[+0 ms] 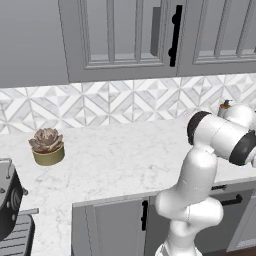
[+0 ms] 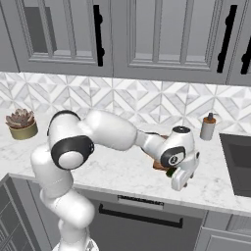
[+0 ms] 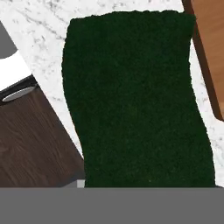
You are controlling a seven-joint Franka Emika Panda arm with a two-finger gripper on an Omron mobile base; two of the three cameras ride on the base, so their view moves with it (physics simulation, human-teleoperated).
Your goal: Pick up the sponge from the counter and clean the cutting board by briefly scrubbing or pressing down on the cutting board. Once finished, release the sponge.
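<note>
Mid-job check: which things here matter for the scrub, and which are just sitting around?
For the job:
sponge
cutting board
counter
gripper, down at the sponge

Just sitting there:
potted plant
soap bottle

The left base view is looking forward and down from behind the arm, taking in the counter (image 1: 110,150), the potted succulent (image 1: 47,146) and the wall cabinets (image 1: 125,35). The right base view is facing the same counter (image 2: 122,171) from the other side, sharing the succulent (image 2: 21,123), backsplash and cabinets. The hand view is looking straight down at very close range onto the sponge (image 3: 135,96), with the cutting board (image 3: 212,48) just beside it.
</note>
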